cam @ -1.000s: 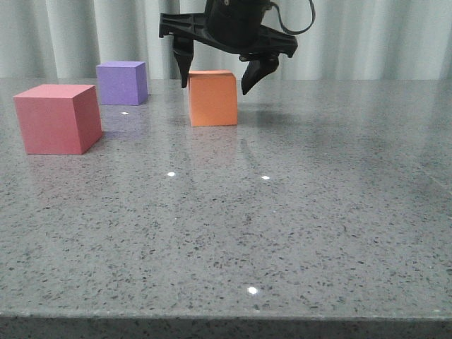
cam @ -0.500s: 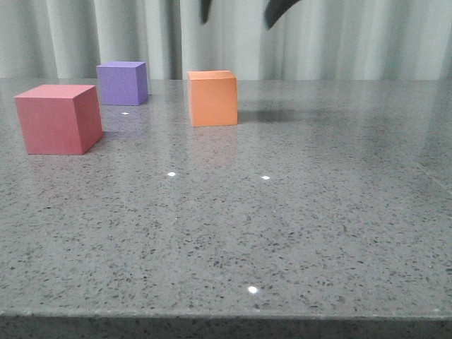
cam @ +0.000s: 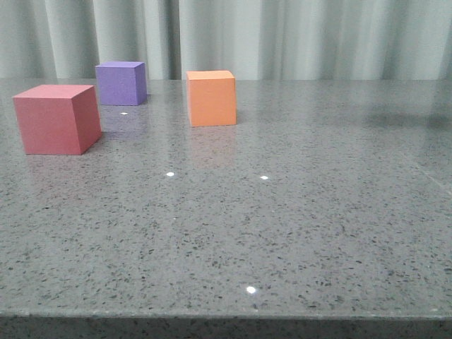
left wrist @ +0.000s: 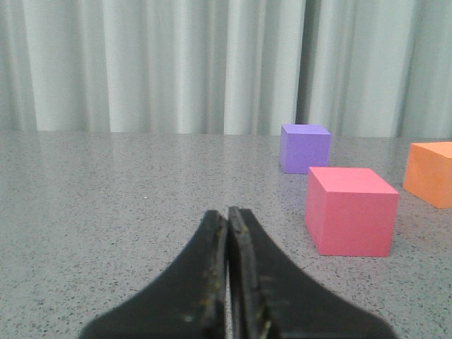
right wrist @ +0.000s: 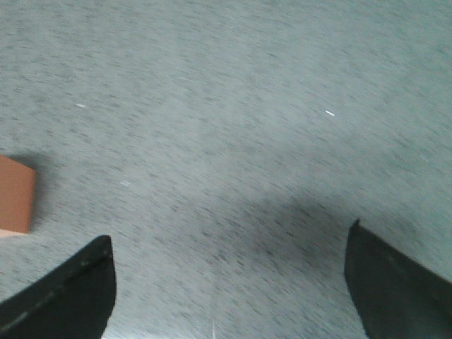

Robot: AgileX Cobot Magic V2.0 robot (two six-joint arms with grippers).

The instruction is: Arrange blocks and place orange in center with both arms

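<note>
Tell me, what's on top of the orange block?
Nothing. The orange block has a bare top, and no gripper shows above it in the front view. It sits on the gray table. Its underside is hidden against the table, so I can't see beneath it.

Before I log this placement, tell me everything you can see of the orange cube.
The orange cube is a plain matte block with unmarked faces and crisp edges. It sits flat and upright on the speckled grey table, turned slightly, with a faint reflection below it. Nothing grips or touches it. It stands apart, right of the purple cube and red-pink cube. The right wrist view shows only its corner.
</note>
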